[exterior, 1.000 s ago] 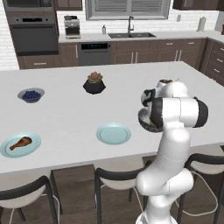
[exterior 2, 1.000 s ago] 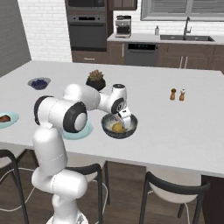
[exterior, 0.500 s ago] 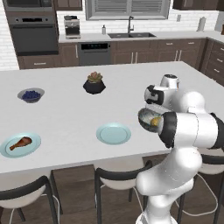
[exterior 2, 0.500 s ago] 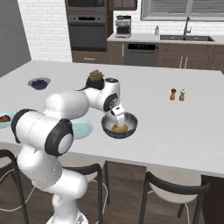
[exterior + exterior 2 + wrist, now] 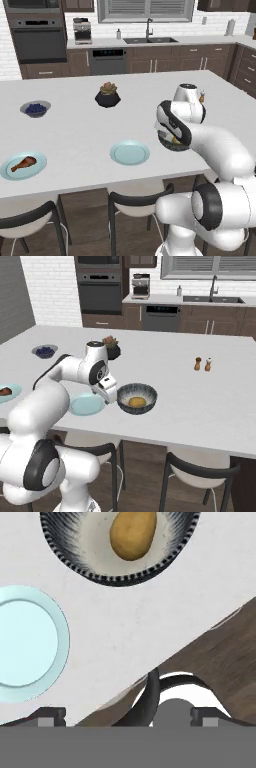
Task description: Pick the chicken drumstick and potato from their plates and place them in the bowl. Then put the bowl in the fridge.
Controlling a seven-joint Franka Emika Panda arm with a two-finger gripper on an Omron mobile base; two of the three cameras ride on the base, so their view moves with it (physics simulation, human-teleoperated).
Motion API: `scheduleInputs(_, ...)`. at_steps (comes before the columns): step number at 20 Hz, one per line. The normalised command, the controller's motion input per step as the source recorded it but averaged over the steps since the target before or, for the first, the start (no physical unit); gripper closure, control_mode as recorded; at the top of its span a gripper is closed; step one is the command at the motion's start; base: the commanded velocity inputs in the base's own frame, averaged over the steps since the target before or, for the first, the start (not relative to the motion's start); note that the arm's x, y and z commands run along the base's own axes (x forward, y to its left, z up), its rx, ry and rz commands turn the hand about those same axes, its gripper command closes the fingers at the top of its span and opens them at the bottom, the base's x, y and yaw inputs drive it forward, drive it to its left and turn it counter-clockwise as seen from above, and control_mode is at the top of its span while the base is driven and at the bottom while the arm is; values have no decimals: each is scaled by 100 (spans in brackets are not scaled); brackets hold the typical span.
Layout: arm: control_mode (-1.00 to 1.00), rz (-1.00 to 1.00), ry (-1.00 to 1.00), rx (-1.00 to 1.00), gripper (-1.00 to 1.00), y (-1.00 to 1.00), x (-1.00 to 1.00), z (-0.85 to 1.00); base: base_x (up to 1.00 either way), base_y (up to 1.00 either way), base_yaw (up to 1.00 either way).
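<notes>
The gripper (image 5: 127,717) hangs over the near edge of the counter (image 5: 200,401), its jaws spread wide with nothing between them; in the hand view the two dark tips sit far apart at the bottom, above a stool (image 5: 172,699) and the wood floor. From the right base view the hand (image 5: 108,390) is just beside the bowl (image 5: 136,398), on its left, between it and the near plate (image 5: 86,404).

The potato (image 5: 132,534) lies inside the bowl, on its pale speckled bottom. The near plate, pale blue, is bare and lies close to the bowl without touching it.

Farther along the counter, at its left end, the drumstick (image 5: 23,163) lies on the other plate (image 5: 10,172), thick end toward the middle of the room, well apart from the bowl.

Behind these stands a black pot with a succulent (image 5: 107,95), and left of it a small bowl of blueberries (image 5: 35,108). A pair of shakers (image 5: 202,363) stands on the right part of the counter. Against the far wall are a dark oven (image 5: 39,42) and a sink with a tap (image 5: 149,31).
</notes>
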Motion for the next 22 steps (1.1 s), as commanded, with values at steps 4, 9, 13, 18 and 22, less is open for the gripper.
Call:
scheduleInputs(4, -100, 35, 2, -4, -100, 38, -89, 22, 0, 0, 0)
scheduleInputs(9, -100, 50, 1, -7, -100, 3, -68, 19, 0, 0, 0)
scheduleInputs(13, -100, 46, 2, 0, -100, 8, -22, 51, 0, 0, 0)
scheduleInputs(18, -100, 9, 0, -4, -100, 30, 0, 16, 0, 0, 0)
scheduleInputs(22, -100, 0, -3, -2, -100, 32, -26, 21, 0, 0, 0)
